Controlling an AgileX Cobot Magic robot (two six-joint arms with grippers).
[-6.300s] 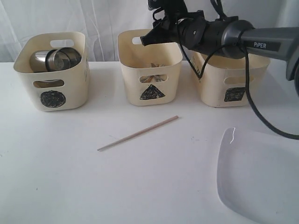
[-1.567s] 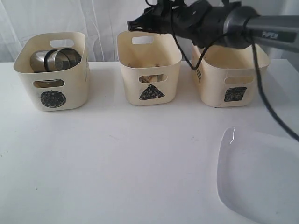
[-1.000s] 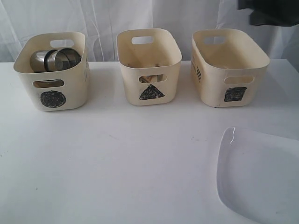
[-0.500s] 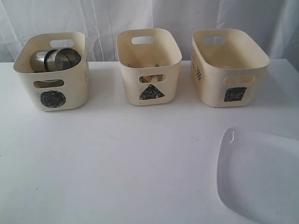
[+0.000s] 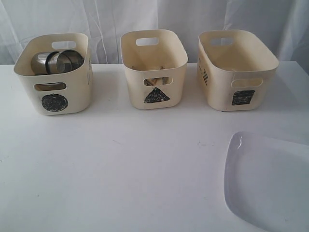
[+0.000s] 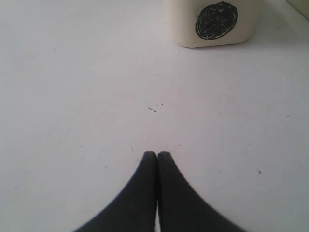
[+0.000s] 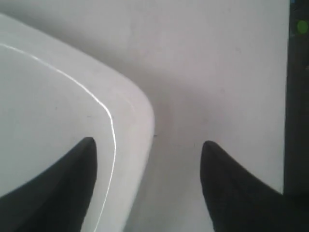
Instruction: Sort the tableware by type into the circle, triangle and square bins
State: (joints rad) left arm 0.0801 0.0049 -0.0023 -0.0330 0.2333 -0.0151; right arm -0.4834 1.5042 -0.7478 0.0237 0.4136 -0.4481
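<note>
- The large white plate [image 5: 270, 183] lies flat on the table [image 5: 145, 169], at the lower right of the exterior view, well apart from the square bin [image 5: 222, 92].
- It looks stiff, glossy and probably slippery and breakable. Lying flat, only its rim offers a hold.
- The right gripper [image 7: 148, 144] is spread wide astride the rounded corner rim, one finger over the plate and one over the table.
- The left gripper [image 6: 157, 153] has its fingers pressed together, empty, well short of the circle bin [image 6: 212, 21].

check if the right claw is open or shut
Open: the right wrist view shows the right claw with fingers wide apart, one over the white plate, one over the table.
</note>
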